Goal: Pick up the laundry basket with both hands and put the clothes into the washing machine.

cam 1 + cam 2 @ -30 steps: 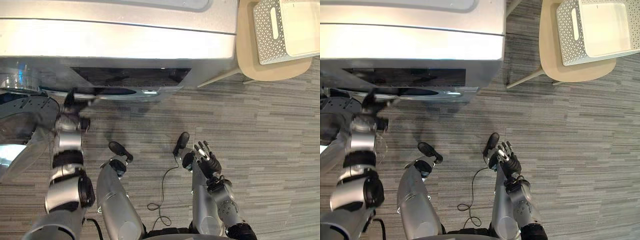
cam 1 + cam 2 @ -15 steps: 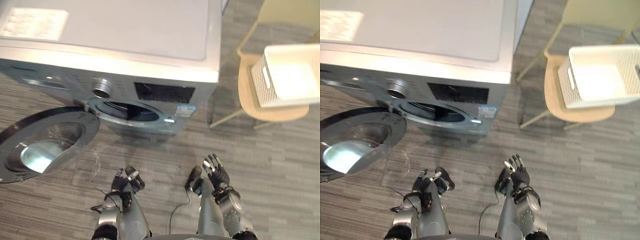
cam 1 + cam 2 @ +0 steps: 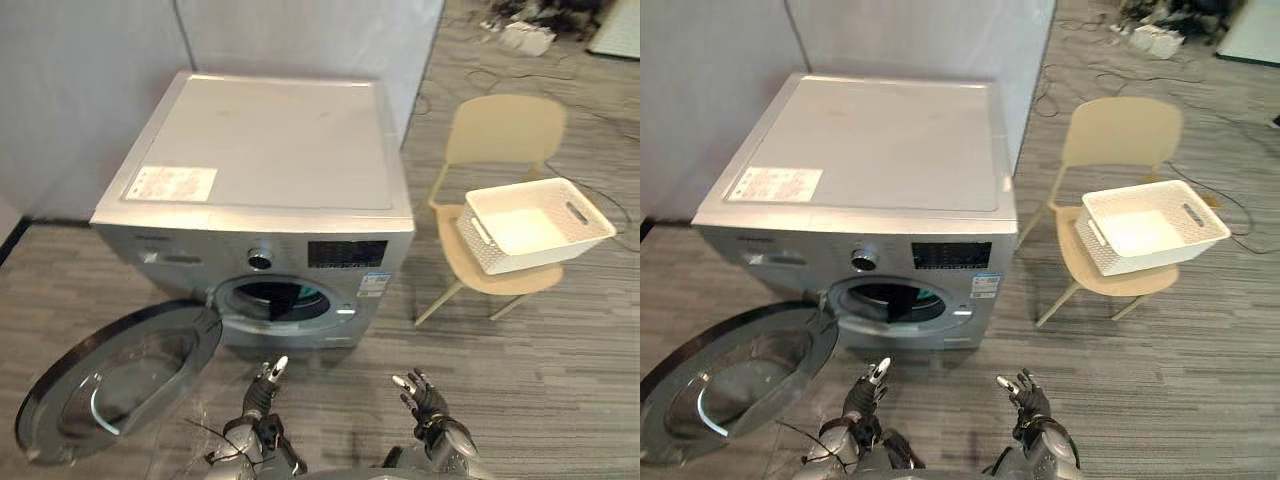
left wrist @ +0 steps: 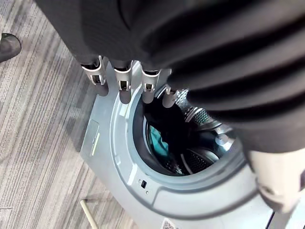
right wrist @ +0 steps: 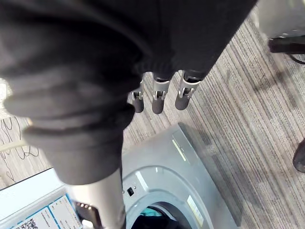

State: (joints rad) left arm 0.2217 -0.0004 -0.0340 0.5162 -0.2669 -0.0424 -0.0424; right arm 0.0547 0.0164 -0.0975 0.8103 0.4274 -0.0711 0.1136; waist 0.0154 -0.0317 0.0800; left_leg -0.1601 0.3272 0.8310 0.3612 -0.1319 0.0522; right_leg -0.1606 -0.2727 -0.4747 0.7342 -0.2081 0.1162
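The white perforated laundry basket (image 3: 535,222) rests on a beige chair (image 3: 500,270) to the right of the washing machine (image 3: 265,190); its inside looks bare. The machine's round door (image 3: 120,375) hangs open to the left, down near the floor. In the drum (image 4: 190,138) lies a teal cloth (image 4: 159,143). My left hand (image 3: 265,383) and right hand (image 3: 420,395) are held low before the machine, both open with straight fingers and holding nothing. They are far from the basket.
Grey partition walls stand behind the machine. Cables and white items (image 3: 520,35) lie on the floor at the far right, behind the chair. Striped grey carpet (image 3: 560,370) spreads between the machine, the chair and me.
The camera has pulled back and tilted up, so the whole machine and chair now show. My left arm has drawn back from the open door to the front of my body.
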